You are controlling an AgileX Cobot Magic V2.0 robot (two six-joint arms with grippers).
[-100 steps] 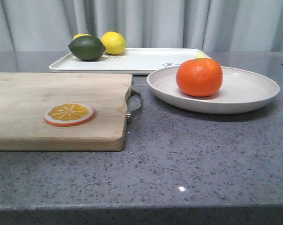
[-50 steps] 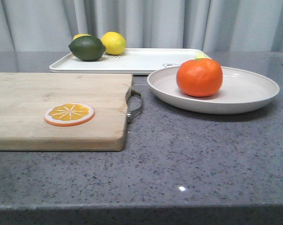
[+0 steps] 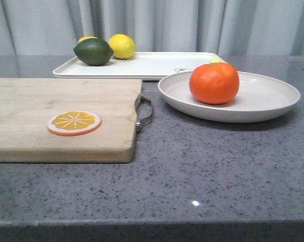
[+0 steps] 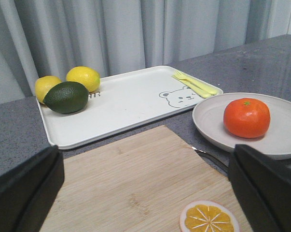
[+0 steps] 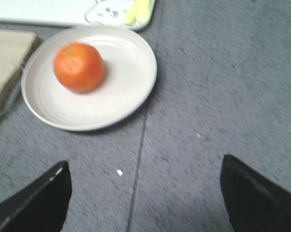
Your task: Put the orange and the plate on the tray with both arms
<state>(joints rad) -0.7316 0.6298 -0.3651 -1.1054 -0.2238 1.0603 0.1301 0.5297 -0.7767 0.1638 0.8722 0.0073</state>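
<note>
The orange (image 3: 214,83) sits in the off-white plate (image 3: 272,101) on the grey counter at the right, just in front of the white tray (image 3: 152,64). The left wrist view shows the orange (image 4: 246,117), the plate (image 4: 285,140) and the tray (image 4: 126,99) with its bear drawing. My left gripper (image 4: 146,186) hangs open above the wooden cutting board, nothing between its fingers. My right gripper (image 5: 144,195) stands open over bare counter, short of the plate (image 5: 121,92) and the orange (image 5: 79,66). Neither gripper appears in the front view.
A wooden cutting board (image 3: 56,116) with a metal handle lies at the left, an orange slice disc (image 3: 74,122) on it. A dark green lime (image 3: 93,51) and two lemons (image 3: 122,46) rest on the tray's far left end. Yellow-green cutlery (image 4: 196,84) lies at its right end. Curtains hang behind.
</note>
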